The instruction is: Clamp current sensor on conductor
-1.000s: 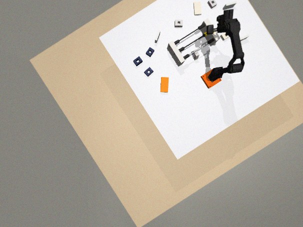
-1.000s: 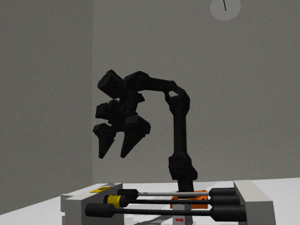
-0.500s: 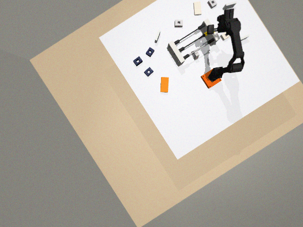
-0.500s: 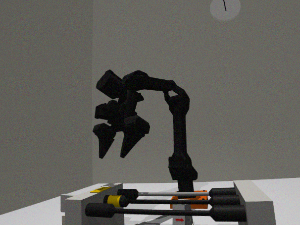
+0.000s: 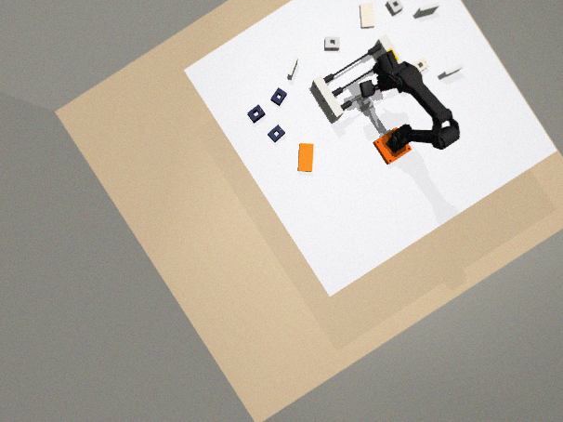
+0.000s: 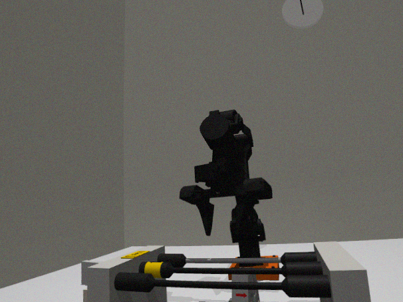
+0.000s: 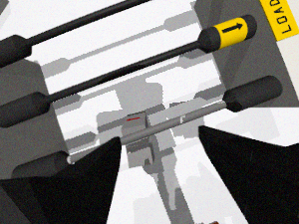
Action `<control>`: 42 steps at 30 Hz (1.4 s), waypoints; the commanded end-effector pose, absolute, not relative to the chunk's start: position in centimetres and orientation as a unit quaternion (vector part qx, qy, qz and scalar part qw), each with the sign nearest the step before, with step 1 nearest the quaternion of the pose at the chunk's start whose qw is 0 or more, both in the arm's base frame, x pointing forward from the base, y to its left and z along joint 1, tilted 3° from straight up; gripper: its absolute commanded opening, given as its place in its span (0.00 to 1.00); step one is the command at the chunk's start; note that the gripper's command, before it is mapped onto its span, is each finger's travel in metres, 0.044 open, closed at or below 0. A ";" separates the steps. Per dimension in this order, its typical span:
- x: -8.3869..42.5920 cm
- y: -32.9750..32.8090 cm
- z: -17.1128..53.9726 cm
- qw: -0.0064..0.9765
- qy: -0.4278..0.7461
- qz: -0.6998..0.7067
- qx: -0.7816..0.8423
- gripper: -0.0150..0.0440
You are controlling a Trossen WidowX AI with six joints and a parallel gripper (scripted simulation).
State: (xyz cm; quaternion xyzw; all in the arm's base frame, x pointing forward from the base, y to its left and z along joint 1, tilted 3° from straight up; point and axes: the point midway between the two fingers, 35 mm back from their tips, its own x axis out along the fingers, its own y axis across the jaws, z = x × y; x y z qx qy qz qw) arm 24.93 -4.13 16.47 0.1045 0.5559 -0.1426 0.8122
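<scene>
- Navy square blocks with holes (image 5: 255,112) lie left of the pale-grey rack with three rods (image 5: 326,99) (image 6: 348,261) (image 7: 20,90).
- The black LOAD conductor with a yellow band (image 5: 353,82) (image 6: 229,271) (image 7: 135,72) is the rack's middle rod.
- The grey plastic sensor with a red arrow (image 6: 240,287) (image 7: 135,126) stands on the surface, low by the rack's grey rod, not round LOAD.
- Black jaws (image 5: 376,85) (image 6: 223,229), partly open and empty, hang above the rack.
</scene>
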 end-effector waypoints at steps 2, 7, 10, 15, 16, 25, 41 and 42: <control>22.5 -0.5 13.9 0.806 0.575 -0.116 0.079 0.75; 22.5 -0.5 13.8 0.806 0.575 -0.116 0.079 0.75; 22.7 -0.5 13.5 0.806 0.575 -0.116 0.079 0.75; 23.0 -0.6 12.8 0.806 0.575 -0.116 0.079 0.75; 23.1 -0.6 12.6 0.806 0.575 -0.116 0.079 0.75; 23.6 -0.7 11.2 0.806 0.575 -0.117 0.079 0.75; 24.3 -1.0 8.7 0.806 0.574 -0.117 0.078 0.75; 24.3 -1.0 8.6 0.806 0.574 -0.117 0.078 0.75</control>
